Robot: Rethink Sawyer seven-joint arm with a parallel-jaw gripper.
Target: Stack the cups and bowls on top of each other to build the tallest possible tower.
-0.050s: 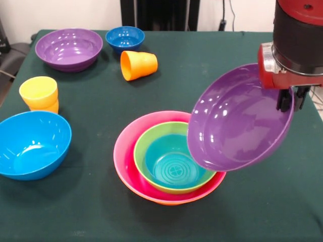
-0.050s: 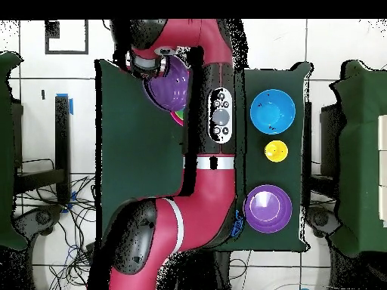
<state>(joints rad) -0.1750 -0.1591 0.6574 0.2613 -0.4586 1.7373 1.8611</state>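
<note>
Pincer (image 1: 292,99) closed on the rim of a tilted purple bowl (image 1: 237,121), held above the pile (image 1: 169,159) of teal, green, pink and orange bowls, remaining cups and bowls spread across the green counter (image 1: 242,212).

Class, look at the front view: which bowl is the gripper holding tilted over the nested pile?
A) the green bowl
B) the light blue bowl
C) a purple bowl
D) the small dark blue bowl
C: the gripper clamps the rim of a purple bowl, tilted in the air over the pile; the light blue bowl and the dark blue bowl sit on the table, and the green bowl lies nested in the pile.
</note>
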